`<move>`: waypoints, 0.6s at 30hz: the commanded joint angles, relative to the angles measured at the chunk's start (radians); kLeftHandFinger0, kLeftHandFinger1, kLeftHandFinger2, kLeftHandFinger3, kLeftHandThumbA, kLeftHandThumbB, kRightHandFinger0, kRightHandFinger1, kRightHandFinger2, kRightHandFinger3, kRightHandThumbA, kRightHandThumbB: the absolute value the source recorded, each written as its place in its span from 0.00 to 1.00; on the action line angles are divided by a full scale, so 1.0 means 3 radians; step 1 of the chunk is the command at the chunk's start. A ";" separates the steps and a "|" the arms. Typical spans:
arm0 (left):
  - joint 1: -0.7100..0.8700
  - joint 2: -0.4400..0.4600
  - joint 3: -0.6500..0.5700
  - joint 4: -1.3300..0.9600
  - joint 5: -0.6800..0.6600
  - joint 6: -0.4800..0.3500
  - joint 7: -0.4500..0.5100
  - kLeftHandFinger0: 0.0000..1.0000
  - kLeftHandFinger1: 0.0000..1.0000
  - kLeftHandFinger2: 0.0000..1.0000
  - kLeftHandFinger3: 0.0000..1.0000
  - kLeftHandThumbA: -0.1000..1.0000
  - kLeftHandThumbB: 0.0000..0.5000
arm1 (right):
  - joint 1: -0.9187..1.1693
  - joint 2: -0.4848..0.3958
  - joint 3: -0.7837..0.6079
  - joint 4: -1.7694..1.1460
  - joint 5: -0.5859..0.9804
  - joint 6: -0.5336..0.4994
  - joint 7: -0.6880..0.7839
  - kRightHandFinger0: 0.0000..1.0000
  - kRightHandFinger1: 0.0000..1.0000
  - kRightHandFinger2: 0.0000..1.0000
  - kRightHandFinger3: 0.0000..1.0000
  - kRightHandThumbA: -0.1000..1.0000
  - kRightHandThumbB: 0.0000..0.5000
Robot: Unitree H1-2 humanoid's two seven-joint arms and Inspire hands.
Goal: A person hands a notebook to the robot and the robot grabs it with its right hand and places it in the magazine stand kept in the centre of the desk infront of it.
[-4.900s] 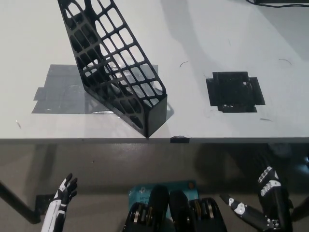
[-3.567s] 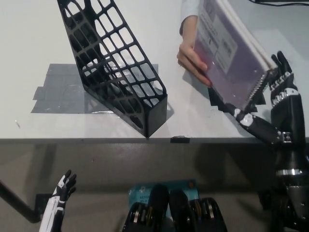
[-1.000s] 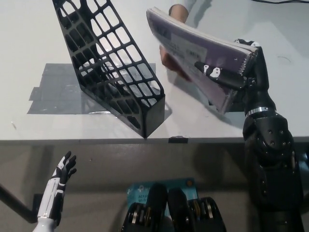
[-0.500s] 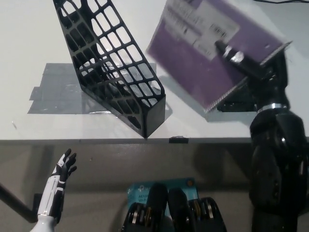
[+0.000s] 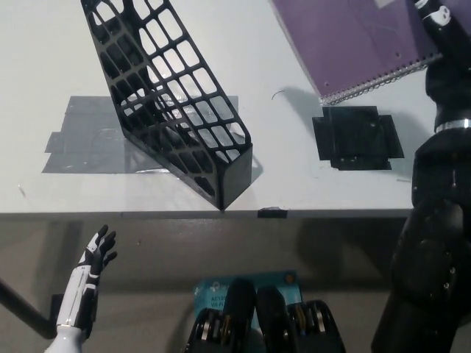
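One notebook (image 5: 352, 44), one magazine stand (image 5: 173, 103), two tape patches (image 5: 81, 136), and seemingly two robot hands (image 5: 96, 254).

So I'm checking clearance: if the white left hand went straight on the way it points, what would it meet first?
Probably the desk's front edge: the left hand points up below it. Depth is unclear, so it might pass beneath instead.

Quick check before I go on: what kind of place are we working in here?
Probably an office or lab test bench: a plain white desk with a black mesh magazine stand standing on a grey tape patch, and a purple spiral notebook held in the right hand.
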State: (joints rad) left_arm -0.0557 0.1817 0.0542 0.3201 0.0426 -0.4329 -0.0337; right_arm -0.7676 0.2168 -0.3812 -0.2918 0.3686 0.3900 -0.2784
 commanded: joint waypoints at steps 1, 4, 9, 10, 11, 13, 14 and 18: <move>-0.0045 0.0079 0.0007 -0.0054 -0.0050 -0.0124 -0.0034 0.98 1.00 1.00 1.00 1.00 1.00 | -0.0299 0.0103 0.0060 -0.0307 0.0241 -0.0022 -0.0131 0.00 0.00 0.00 0.00 1.00 0.00; -0.0046 0.0077 0.0007 -0.0049 -0.0057 -0.0124 -0.0035 0.98 1.00 1.00 1.00 1.00 1.00 | -0.0271 0.0163 0.0168 -0.0301 0.0189 -0.0075 -0.0110 0.00 0.00 0.00 0.00 1.00 0.00; -0.0043 0.0079 0.0006 -0.0051 -0.0048 -0.0124 -0.0031 0.98 1.00 1.00 1.00 1.00 1.00 | -0.0231 0.0215 0.0302 -0.0211 0.0139 -0.0130 -0.0075 0.00 0.00 0.00 0.00 1.00 0.00; -0.0045 0.0077 0.0006 -0.0049 -0.0048 -0.0124 -0.0031 0.98 1.00 1.00 1.00 1.00 1.00 | -0.0235 0.0236 0.0316 -0.0193 0.0150 -0.0120 -0.0093 0.00 0.00 0.00 0.00 1.00 0.00; -0.0047 0.0075 0.0005 -0.0047 -0.0048 -0.0124 -0.0030 0.98 1.00 1.00 1.00 1.00 1.00 | -0.0243 0.0268 0.0334 -0.0158 0.0162 -0.0131 -0.0091 0.00 0.00 0.00 0.00 1.00 0.00; -0.0053 0.0071 0.0001 -0.0043 -0.0041 -0.0124 -0.0025 0.98 1.00 1.00 1.00 1.00 1.00 | -0.0253 0.0321 0.0380 -0.0093 0.0155 -0.0165 -0.0085 0.00 0.00 0.00 0.00 1.00 0.00; -0.0054 0.0069 -0.0001 -0.0045 -0.0037 -0.0124 -0.0022 0.97 1.00 1.00 1.00 1.00 1.00 | -0.0256 0.0348 0.0398 -0.0077 0.0138 -0.0168 -0.0095 0.00 0.00 0.00 0.00 1.00 0.00; -0.0064 0.0070 0.0003 -0.0042 -0.0045 -0.0124 -0.0024 0.98 1.00 1.00 1.00 1.00 1.00 | -0.0283 0.0421 0.0466 -0.0006 0.0079 -0.0188 -0.0116 0.00 0.00 0.00 0.00 1.00 0.00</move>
State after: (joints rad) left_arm -0.0568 0.1845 0.0539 0.3202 0.0419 -0.4329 -0.0341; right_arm -0.7698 0.3056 -0.2856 -0.2869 0.3827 0.3937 -0.3107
